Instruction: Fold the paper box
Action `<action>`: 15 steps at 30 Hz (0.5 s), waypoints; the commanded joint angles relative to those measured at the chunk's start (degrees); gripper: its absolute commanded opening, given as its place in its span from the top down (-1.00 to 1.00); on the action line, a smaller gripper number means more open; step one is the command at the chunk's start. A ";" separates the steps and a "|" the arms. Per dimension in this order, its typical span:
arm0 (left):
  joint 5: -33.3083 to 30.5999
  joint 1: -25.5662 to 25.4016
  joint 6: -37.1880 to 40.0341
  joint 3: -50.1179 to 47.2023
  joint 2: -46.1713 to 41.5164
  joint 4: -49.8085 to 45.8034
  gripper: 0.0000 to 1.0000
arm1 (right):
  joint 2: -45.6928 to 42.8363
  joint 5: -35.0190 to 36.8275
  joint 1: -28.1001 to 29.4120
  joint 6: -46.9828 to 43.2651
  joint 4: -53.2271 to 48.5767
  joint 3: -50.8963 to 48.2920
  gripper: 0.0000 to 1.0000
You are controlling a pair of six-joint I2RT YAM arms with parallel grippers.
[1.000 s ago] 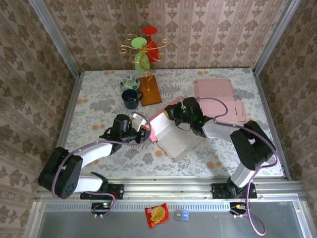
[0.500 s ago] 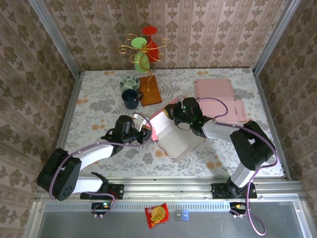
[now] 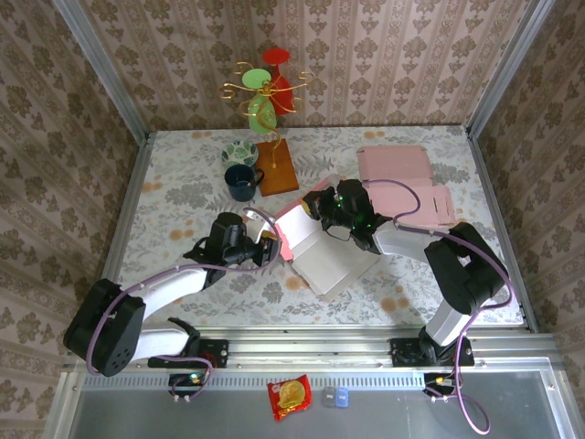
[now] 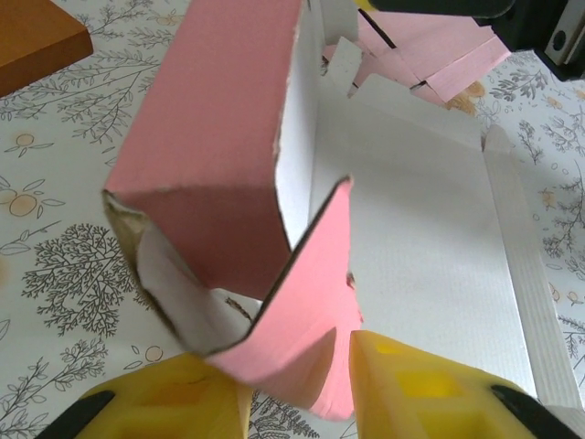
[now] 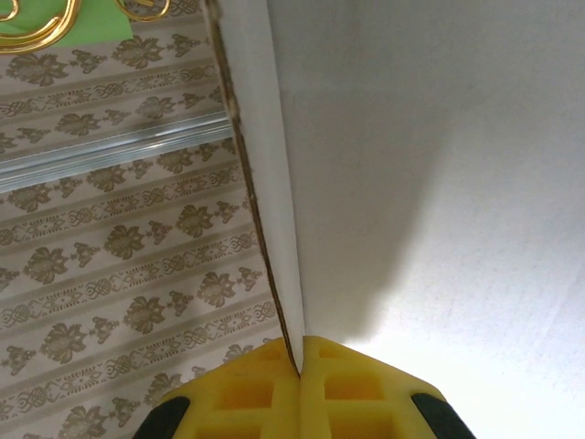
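Mid-fold, left side wall going up. Nearest the bases, left gripper (image 4: 302, 370) sits at the near-left corner of the paper box (image 3: 331, 261): jaws apart, straddling a pink corner flap (image 4: 315, 302) that hangs loose between the fingers (image 4: 416, 389), not pinched. Box is mid-table, white floor flat, left wall raised and tilted. Farther back, right gripper (image 5: 300, 361) is clamped tight on a white panel edge at the far-left corner. Next, my guess: tuck the flap inward and lock the wall over it. Right hold must stay steady.

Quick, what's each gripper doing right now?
Left gripper: open around a pink flap of the paper box.
Right gripper: closed on the paper box wall.
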 commanded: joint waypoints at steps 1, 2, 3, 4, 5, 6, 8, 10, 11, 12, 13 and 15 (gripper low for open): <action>0.52 -1.11 0.45 1.81 -0.51 -0.79 0.28 | 0.30 0.70 0.09 0.55 4.78 0.44 1.00; -0.69 -1.12 0.51 1.87 -0.84 -1.51 0.28 | 0.39 0.77 0.14 0.54 4.93 0.68 1.00; -2.20 -1.11 0.81 1.89 -1.22 -2.36 0.28 | 0.47 0.79 0.18 0.67 5.40 0.87 1.00; -3.65 -1.04 1.30 1.81 -1.68 -3.12 0.25 | 0.55 0.88 0.27 0.67 6.19 0.80 1.00; -4.74 -0.90 1.71 1.65 -2.16 -3.66 0.21 | 0.63 0.85 0.35 0.75 6.37 1.06 1.00; -5.60 -0.62 2.13 1.59 -2.57 -4.37 0.17 | 0.77 0.88 0.44 0.76 6.37 1.25 1.00; -5.75 0.47 2.38 1.60 -2.94 -5.32 0.12 | 1.12 0.76 0.62 0.67 7.36 1.26 1.00; -5.23 1.49 2.84 1.72 -3.12 -6.57 0.09 | 2.03 0.49 0.70 0.85 8.63 0.70 1.00; -4.96 1.84 3.02 1.59 -3.12 -6.96 0.09 | 2.41 0.32 0.71 0.78 9.39 0.41 1.00; -4.67 2.17 3.34 1.55 -3.26 -7.39 0.09 | 2.88 -0.02 0.62 0.52 10.05 0.08 1.00; -4.39 2.48 3.48 1.46 -3.43 -7.69 0.09 | 3.39 -0.36 0.61 0.17 10.57 -0.19 1.00; -4.07 2.92 3.46 1.12 -4.02 -8.05 0.09 | 4.20 -0.77 0.53 -0.50 12.92 -1.45 1.00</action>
